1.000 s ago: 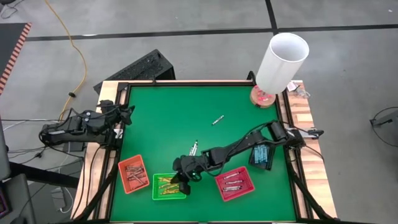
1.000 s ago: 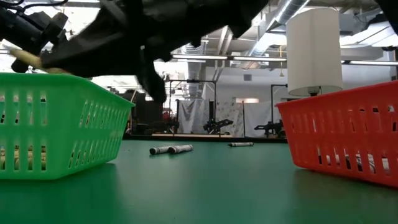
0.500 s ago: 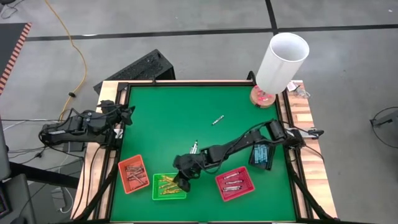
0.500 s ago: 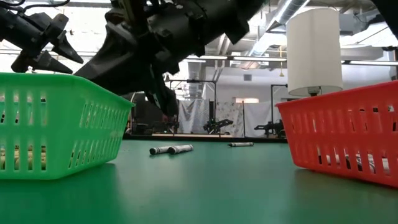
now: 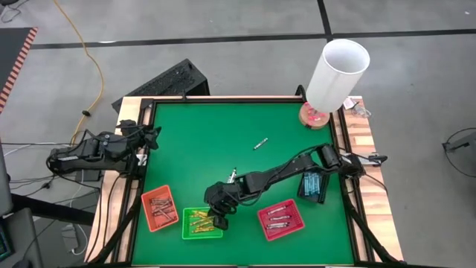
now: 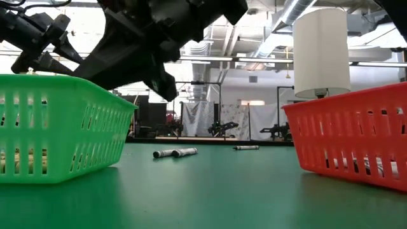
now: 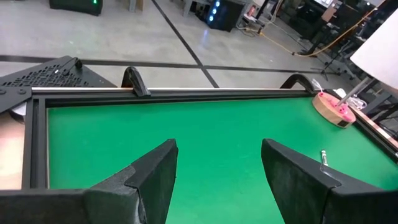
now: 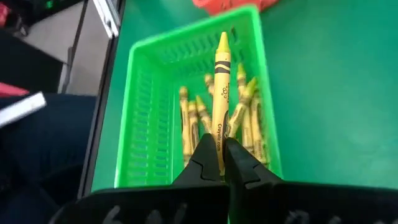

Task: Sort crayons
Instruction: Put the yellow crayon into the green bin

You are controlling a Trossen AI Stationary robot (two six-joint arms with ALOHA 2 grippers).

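Observation:
My right gripper [image 8: 219, 140] is shut on a yellow crayon [image 8: 221, 87] above the green tray [image 8: 146, 81], which holds several yellow crayons [image 8: 245, 118]. In the high view the gripper [image 5: 218, 217] is over that tray's right end [image 5: 216, 232]. Loose silvery crayons lie flat on the mat mid-table [image 5: 233, 176] and farther back [image 5: 260, 143]. My left gripper [image 7: 217, 149] waits open at the table's left edge [image 5: 152, 136], with nothing between its fingers. My right gripper pinches the yellow crayon at its blunt end [image 8: 219, 132] between the two fingertips. The fingers slant down from the table's right, and the crayon runs on along them, its pointed tip [image 8: 222, 37] ahead. It is lifted clear above the crayons in the tray.
An orange tray [image 5: 159, 209] sits left of the green one, a red tray [image 5: 281, 219] right of it, and a black tray [image 5: 312, 186] with blue crayons near the right edge. A white cylinder [image 5: 336, 73] on a round base stands at the far right corner.
My right gripper has stayed over the green tray and has tipped at the wrist, still shut on the yellow crayon. In the low view its dark fingers have swung about above the tray's right wall.

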